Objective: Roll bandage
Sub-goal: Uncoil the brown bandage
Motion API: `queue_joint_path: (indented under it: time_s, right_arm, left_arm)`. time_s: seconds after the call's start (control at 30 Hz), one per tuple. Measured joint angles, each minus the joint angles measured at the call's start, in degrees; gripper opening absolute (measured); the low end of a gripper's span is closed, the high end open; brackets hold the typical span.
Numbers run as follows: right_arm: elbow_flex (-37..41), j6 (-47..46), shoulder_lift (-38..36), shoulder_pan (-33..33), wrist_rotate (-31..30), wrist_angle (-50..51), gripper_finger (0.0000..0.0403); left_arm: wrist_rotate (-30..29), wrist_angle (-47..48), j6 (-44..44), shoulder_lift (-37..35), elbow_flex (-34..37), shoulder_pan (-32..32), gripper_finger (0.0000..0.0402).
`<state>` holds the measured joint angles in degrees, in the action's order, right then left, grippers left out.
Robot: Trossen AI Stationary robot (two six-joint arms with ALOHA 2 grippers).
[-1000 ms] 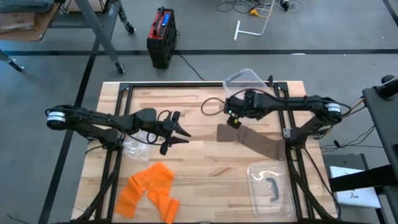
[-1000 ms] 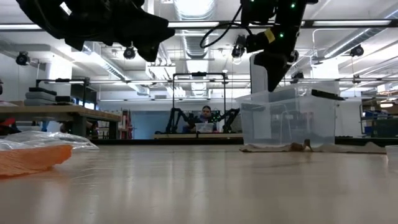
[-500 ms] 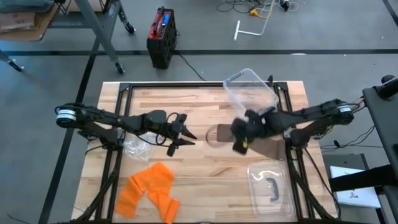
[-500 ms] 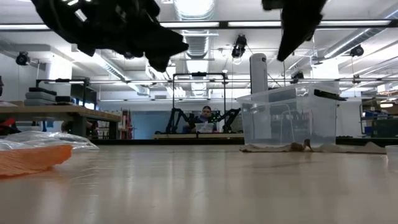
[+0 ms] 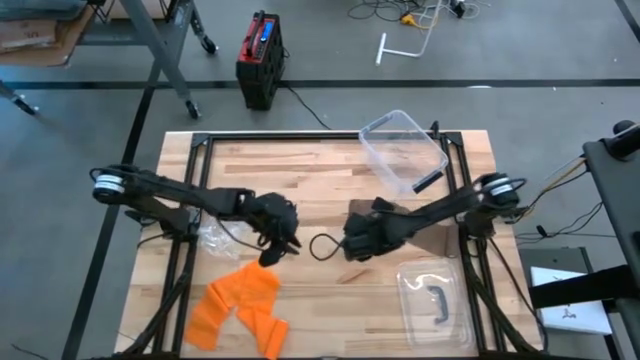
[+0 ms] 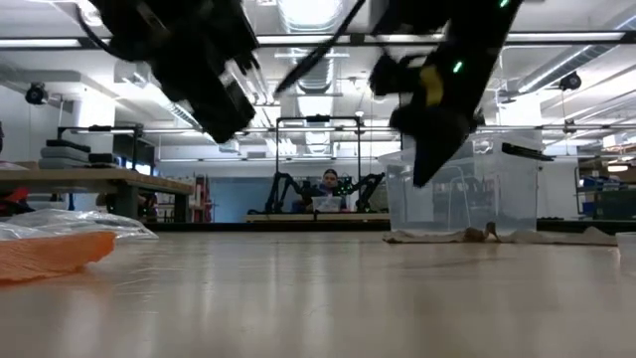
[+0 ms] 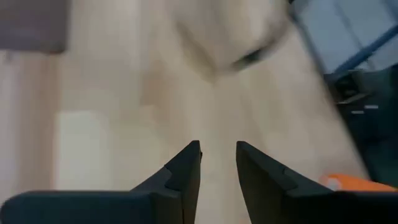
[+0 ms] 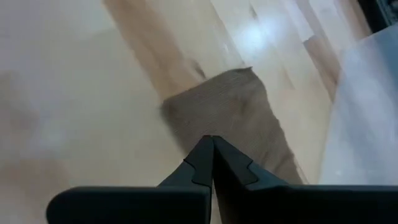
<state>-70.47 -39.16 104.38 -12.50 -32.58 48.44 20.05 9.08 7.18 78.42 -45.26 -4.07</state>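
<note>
MOVED: both arms came down and toward table front | RIGHT: right gripper [image 5: 352, 243] pinched closed, empty, above brown bandage [image 8: 239, 118] end, positioned to begin rolling | LEFT: left gripper [image 7: 217, 163] narrowly parted, empty, near orange bandage [image 5: 240, 305].

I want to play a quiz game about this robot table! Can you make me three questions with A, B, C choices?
1. Where is the orange cloth?
A. near the left arm
B. in the tub
C. on the floor

2. What colour is the bandage?
A. blue
B. brown
C. green

3. How is the right pincer?
A. wide open
B. shut
C. holding a cup

Answers:
1. A, it lies on the table's left side, by the left pincer.
2. B, the strip on the table is brown.
3. B, its tips touch, with nothing between them.
</note>
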Motion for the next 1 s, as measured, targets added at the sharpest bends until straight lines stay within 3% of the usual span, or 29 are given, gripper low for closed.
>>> queue_joint_path:
  time_s: [0.2, 0.4, 0.53, 0.73, 0.83, 1.0]
  right_arm:
    - [-0.9, 4.2, 7.0, 4.6, 1.7, -1.2, 0.0]
    - [-4.6, 8.9, 11.0, 4.9, 10.5, -9.4, 0.0]
    - [-8.3, 11.2, 14.2, 4.2, 14.4, -18.7, 0.0]
    - [-18.2, 15.2, 21.9, 4.4, 18.9, -27.7, 0.0]
    - [-23.7, 17.7, 24.9, 4.2, 20.4, -27.3, 0.0]
    - [-27.8, 21.3, 22.6, 2.4, 19.9, -23.2, 0.0]
  left_arm:
    - [-0.8, 7.0, 2.2, -10.2, 2.3, -4.7, 0.0076]
    - [-12.4, 11.2, 3.0, -21.6, 2.8, -5.0, 0.0069]
    - [-13.4, 10.4, 2.7, -26.8, 4.0, -5.1, 0.0068]
    - [-13.6, 10.6, 2.6, -30.5, 5.8, -5.1, 0.0068]
    - [-13.6, 10.6, 2.4, -30.6, 6.0, -5.1, 0.0068]
    - [-13.6, 12.0, 2.4, -30.5, 6.2, -5.1, 0.0068]
